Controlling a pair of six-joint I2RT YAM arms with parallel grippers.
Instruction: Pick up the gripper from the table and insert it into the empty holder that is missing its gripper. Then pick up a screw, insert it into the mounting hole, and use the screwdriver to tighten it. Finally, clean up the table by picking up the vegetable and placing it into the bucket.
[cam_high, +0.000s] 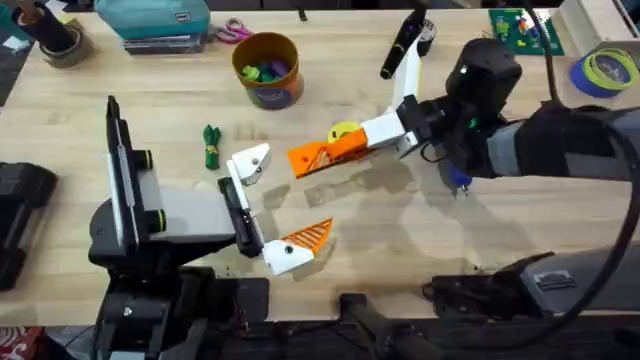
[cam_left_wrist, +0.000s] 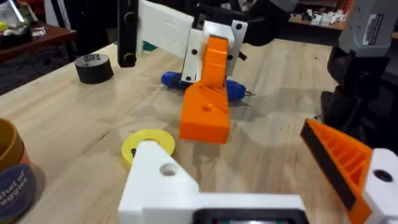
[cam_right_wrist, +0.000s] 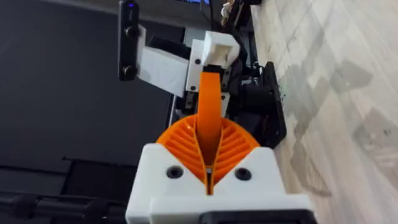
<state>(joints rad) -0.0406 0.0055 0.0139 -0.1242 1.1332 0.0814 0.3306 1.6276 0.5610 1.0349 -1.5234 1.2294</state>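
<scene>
The right hand (cam_high: 335, 150) pinches the gripper (cam_high: 318, 156); left hand (cam_high: 275, 205) gapes empty, vegetable (cam_high: 210, 145) and bucket (cam_high: 267, 68) nearby.

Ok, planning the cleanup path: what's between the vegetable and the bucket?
Nothing: the overhead view shows bare table between the vegetable and the bucket.

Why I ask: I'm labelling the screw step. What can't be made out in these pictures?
- Screwdriver: in the overhead view it is mostly hidden under the right arm. In the left wrist view its middle is hidden behind the held gripper.
- Screws: too small to make out on the table.
- Bucket: cut off by the left wrist view's edge, so its label is only partly shown.
</scene>
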